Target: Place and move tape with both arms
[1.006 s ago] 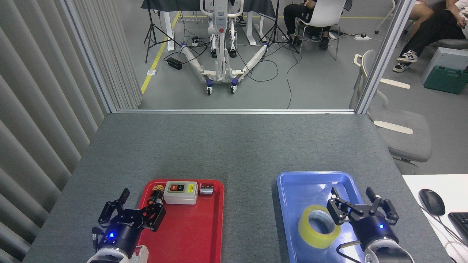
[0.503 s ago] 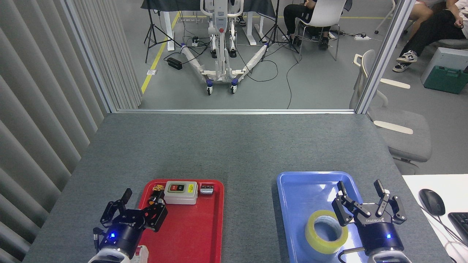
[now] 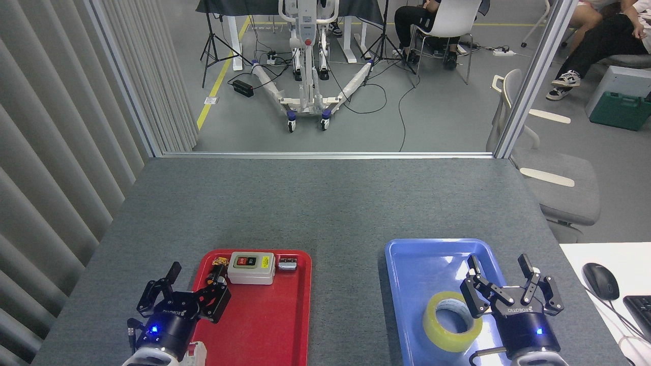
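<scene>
Beside the tape, right gripper fingers splayed

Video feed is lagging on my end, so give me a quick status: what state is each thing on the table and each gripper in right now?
tape: lying flat in the blue tray, not gripped
blue tray: holds only the tape
right gripper: open, empty, just right of the tape
left gripper: open, empty, over the red tray's left edge
red tray: small parts along its far edge, rest bare but for a white item at the left
switch box: sitting flat in the red tray, untouched
</scene>
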Tool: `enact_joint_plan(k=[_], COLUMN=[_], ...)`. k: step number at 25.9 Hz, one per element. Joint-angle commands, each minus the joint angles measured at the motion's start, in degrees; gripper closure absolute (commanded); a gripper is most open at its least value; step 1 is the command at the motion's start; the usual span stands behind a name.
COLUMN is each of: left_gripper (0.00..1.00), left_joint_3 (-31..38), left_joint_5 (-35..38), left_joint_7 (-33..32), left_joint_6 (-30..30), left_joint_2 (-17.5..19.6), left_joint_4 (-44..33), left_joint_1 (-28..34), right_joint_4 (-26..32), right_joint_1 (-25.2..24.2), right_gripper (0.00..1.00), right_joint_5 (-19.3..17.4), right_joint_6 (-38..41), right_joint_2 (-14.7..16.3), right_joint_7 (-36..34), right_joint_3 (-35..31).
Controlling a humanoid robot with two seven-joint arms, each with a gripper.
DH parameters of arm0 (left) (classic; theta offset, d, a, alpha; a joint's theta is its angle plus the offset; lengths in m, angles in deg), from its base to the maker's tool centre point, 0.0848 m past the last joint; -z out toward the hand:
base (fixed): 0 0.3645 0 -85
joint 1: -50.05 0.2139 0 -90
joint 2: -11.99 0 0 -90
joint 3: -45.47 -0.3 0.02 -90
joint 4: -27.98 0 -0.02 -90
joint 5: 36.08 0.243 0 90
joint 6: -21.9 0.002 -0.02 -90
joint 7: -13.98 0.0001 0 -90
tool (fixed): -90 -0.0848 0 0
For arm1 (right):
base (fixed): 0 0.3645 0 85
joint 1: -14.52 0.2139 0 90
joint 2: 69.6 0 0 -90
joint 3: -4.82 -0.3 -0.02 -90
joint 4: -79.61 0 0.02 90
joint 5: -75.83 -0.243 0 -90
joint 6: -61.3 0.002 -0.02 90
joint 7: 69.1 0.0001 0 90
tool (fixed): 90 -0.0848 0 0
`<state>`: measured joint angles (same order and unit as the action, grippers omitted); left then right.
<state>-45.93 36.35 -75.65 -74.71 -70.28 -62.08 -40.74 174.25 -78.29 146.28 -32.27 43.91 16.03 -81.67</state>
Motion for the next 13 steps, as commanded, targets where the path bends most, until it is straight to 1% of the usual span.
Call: enact_joint_plan(k=[1, 5, 13], left_gripper=[0.00, 0.00, 0.00], left_joint_3=[0.0, 0.1, 0.0], left_joint_5=[0.0, 0.0, 0.0], left_joint_7=[0.0, 0.0, 0.0], left_joint_6=[0.0, 0.0, 0.0], left_joint_2=[0.0, -0.2, -0.4], left_joint_4=[0.2, 0.4, 0.6], left_joint_1=[0.0, 0.0, 0.0], right_joint_4=[0.0, 0.0, 0.0], right_joint_1=[0.0, -0.1, -0.2], right_gripper=[0.00, 0.00, 0.00], right_joint_5=[-0.1, -0.1, -0.1], right_joint_6=[0.7, 0.7, 0.8], right_joint_2=[0.0, -0.7, -0.9], right_joint_7=[0.2, 0.2, 0.2], right_joint_3=[-0.6, -0.8, -0.9])
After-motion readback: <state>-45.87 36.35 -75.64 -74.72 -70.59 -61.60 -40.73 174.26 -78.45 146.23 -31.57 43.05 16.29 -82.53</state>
